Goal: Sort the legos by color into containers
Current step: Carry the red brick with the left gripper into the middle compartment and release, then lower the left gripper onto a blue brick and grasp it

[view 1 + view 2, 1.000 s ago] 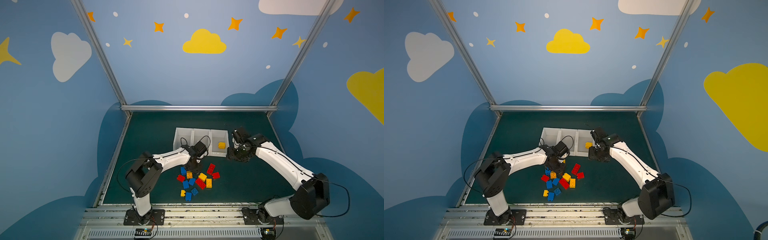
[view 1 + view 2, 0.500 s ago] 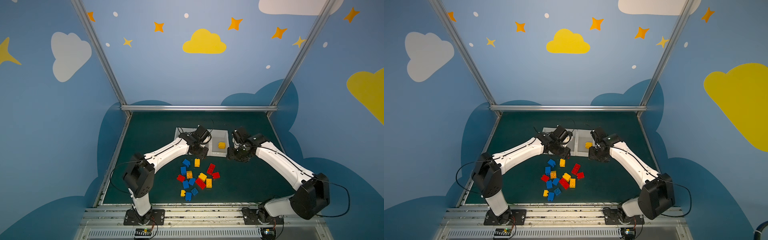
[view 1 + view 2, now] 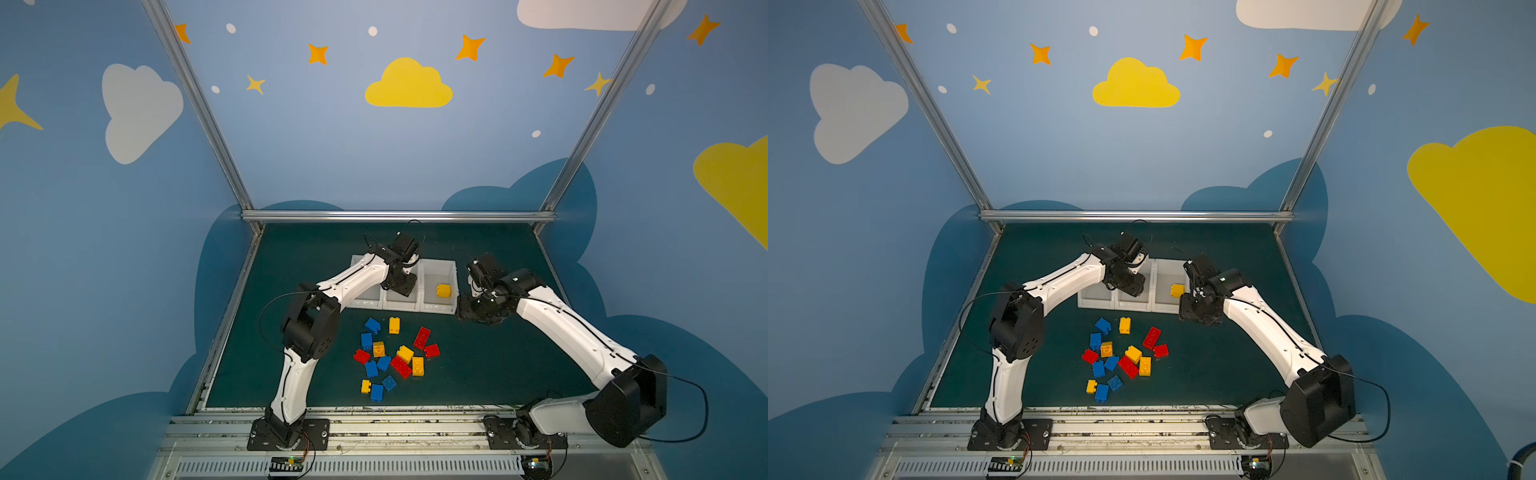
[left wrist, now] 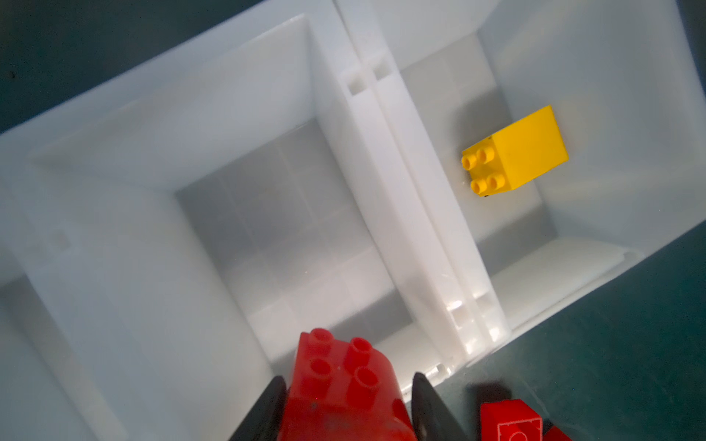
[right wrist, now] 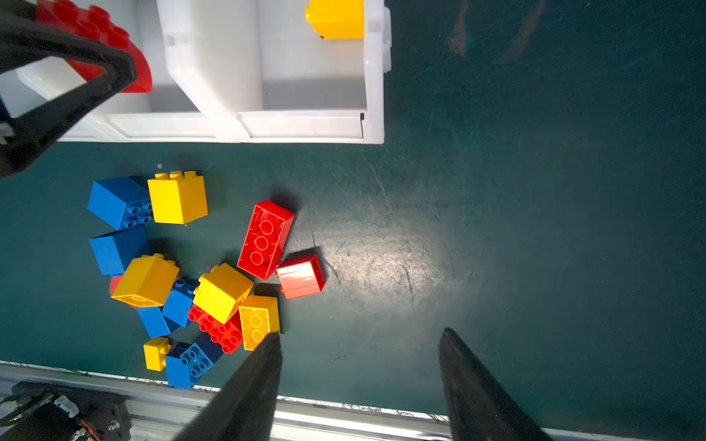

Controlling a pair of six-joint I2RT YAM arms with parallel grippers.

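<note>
Presently on hand:
- worktop [image 3: 498, 357]: dark green, fenced by metal rails [image 3: 399, 216]. Its widest bare stretch lies to the right of the loose legos, beneath the right arm [image 3: 561, 324].
- containers [image 3: 436, 308]: three white bins joined in a row at mid-worktop, with green showing on every side. The left arm [image 3: 353, 278] crosses over the left-hand bin in both top views.
- left gripper [image 4: 347, 378]: above the middle container [image 4: 275, 214], near its front wall, and clenched on a red lego [image 4: 344, 397]. The brick shows only in the wrist views, because in both top views the gripper's body covers it.
- right gripper [image 5: 360, 333]: fingers spread wide with nothing between them, hovering over bare worktop just off the right end of the containers.
- yellow lego [image 3: 444, 290]: alone in the right-hand bin, lying on its side.
- loose legos [image 3: 395, 357]: a red, blue and yellow cluster between the containers and the front rail [image 5: 344, 406].
- long red lego [image 5: 265, 240]: lies underside up at the cluster's right edge (a detail only the right wrist view makes clear). The blue pieces at the front of the cluster sit close to the rail.
</note>
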